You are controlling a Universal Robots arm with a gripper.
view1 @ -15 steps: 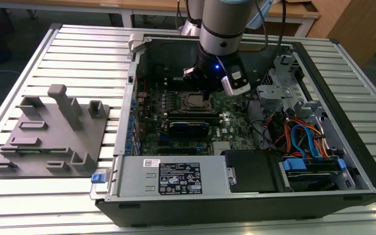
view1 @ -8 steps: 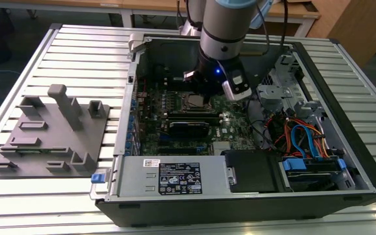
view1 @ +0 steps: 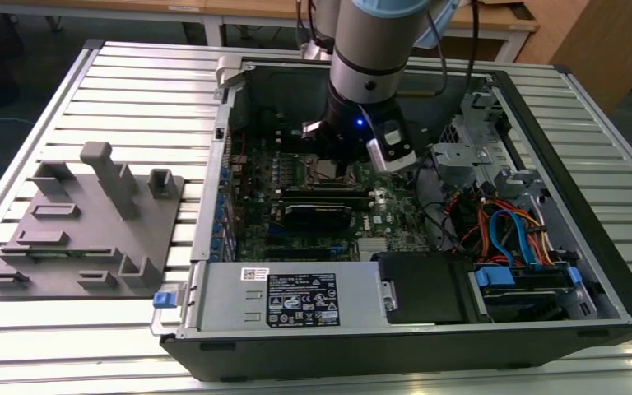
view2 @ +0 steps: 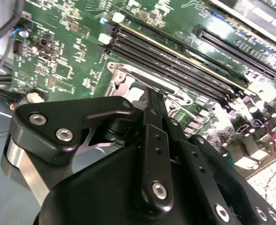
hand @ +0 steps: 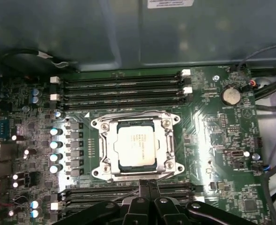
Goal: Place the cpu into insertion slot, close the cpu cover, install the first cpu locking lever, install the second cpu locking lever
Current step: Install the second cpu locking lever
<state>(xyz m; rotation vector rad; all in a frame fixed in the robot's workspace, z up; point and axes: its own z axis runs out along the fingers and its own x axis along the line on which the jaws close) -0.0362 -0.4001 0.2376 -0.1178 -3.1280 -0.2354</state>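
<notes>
Cpu (hand: 137,149): pale metal top, satin, smooth, faint sheen. Cpu cover (hand: 168,140): bright bare metal frame, glossy where light hits. Circuit board (hand: 212,136): green, lacquered, shiny patches. Gripper (view2: 152,101): black matt metal links, polished steel screw heads. Table (view1: 129,90): ribbed pale metal slats, dull. Fixture block (view1: 85,239): grey matt plastic.

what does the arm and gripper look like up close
The arm is a silver-grey tube with a pale blue joint cap, a small blue light and a black cable alongside. The gripper is matte black, built of linked bars held by silver hex screws.
</notes>
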